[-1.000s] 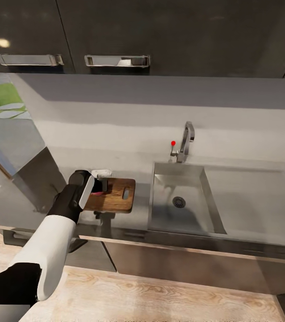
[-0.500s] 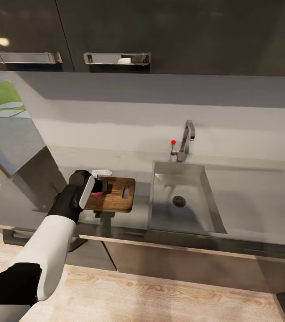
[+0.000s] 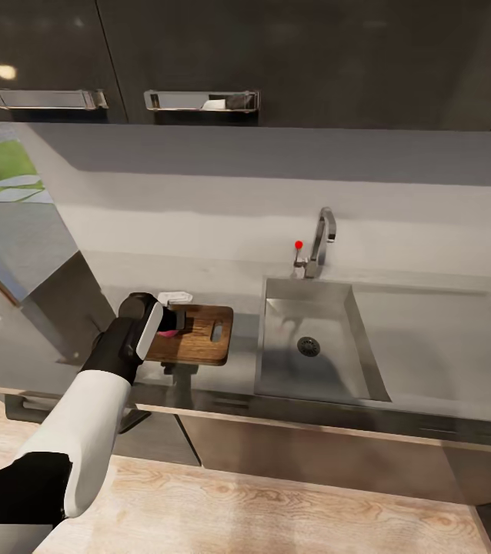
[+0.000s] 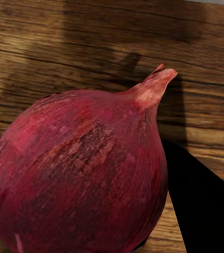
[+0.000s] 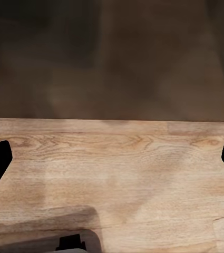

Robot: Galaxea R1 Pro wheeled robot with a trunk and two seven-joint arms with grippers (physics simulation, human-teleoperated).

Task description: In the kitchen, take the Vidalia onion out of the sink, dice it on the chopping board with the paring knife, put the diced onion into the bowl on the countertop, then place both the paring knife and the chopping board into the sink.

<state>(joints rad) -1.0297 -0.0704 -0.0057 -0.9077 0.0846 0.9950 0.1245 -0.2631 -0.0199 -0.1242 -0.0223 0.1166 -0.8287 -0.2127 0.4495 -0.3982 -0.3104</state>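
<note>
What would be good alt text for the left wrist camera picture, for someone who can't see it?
A dark red Vidalia onion with a short pointed tip sits close to the camera, between the left gripper's two black fingers. Behind it is the brown, grained wood of the chopping board, with a shadow falling across it.

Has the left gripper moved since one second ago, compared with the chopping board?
No. The left gripper stays over the chopping board's left end, holding the Vidalia onion.

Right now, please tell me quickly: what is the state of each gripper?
Left gripper: closed on the onion, over the chopping board.
Right gripper: open, holding nothing, above the wooden floor.
</note>
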